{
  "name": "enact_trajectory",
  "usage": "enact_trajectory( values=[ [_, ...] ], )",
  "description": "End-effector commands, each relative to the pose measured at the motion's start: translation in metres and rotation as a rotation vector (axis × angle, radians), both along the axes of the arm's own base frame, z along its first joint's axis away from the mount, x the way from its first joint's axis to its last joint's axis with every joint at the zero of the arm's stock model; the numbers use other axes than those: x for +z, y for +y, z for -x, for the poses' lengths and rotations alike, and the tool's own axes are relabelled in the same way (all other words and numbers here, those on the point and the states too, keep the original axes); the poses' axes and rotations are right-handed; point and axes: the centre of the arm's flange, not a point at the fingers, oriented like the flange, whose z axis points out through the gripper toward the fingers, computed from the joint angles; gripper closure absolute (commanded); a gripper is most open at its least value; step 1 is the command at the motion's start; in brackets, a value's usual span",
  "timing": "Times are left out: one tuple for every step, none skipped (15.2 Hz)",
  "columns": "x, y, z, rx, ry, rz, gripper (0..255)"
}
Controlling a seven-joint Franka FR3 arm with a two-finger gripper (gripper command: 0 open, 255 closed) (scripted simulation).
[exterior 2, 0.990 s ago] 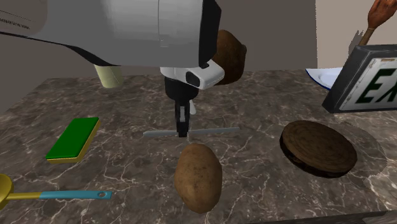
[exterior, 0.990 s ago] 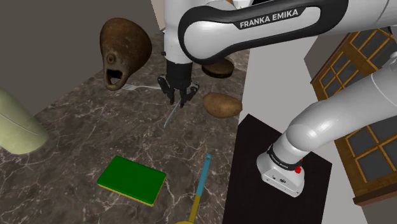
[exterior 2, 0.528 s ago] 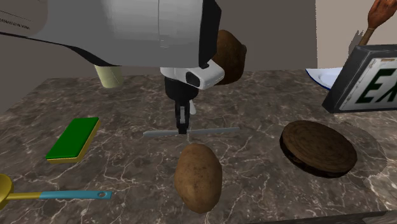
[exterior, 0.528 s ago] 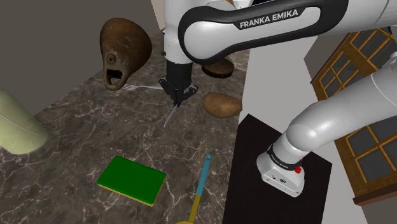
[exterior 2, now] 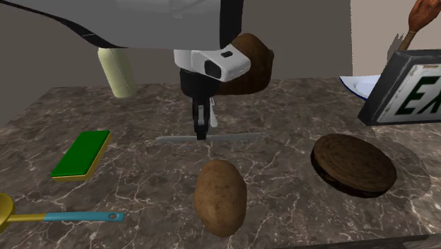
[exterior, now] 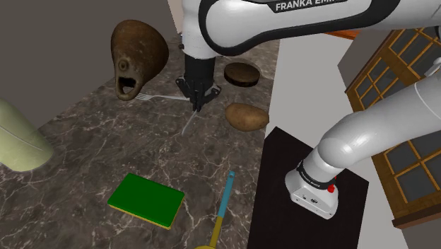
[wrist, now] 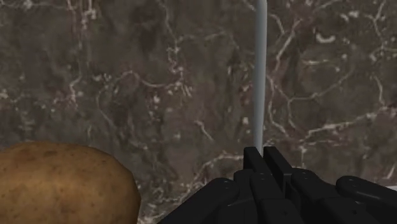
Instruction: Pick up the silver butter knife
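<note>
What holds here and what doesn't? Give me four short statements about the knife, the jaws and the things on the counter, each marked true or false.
1. The jaws are shut on the knife. True.
2. The potato lies on the sponge. False: it lies on the counter, apart from the sponge.
3. The spoon has a blue handle. True.
4. The sponge is red. False: its top is green.

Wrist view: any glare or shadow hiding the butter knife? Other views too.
Wrist view: no glare or shadow; the butter knife is a flat pale strip that stands out against the dark marble counter, clasped in the gripper. Shoulder view: thin, close in tone to the marble's white veins. Second exterior view: evenly lit, no highlight.
</note>
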Motion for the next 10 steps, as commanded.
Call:
enact_trajectory(
  values=[
    [0.01, -0.001, -0.001, 0.0, 0.0, 0.0, 255],
    [0.016, -0.001, -0.001, 0.0, 0.0, 0.0, 255],
    [0.021, -0.001, -0.001, 0.0, 0.0, 0.0, 255],
    [0.026, -0.001, -0.001, 0.0, 0.0, 0.0, 255],
    [0.032, -0.001, -0.001, 0.0, 0.0, 0.0, 255],
    [0.037, -0.001, -0.001, 0.0, 0.0, 0.0, 255],
    [0.042, -0.001, -0.001, 0.0, 0.0, 0.0, 255],
    [0.047, -0.001, -0.001, 0.0, 0.0, 0.0, 255],
    [0.048, -0.001, -0.001, 0.0, 0.0, 0.0, 255],
    [0.048, -0.001, -0.001, 0.0, 0.0, 0.0, 255]
  ],
)
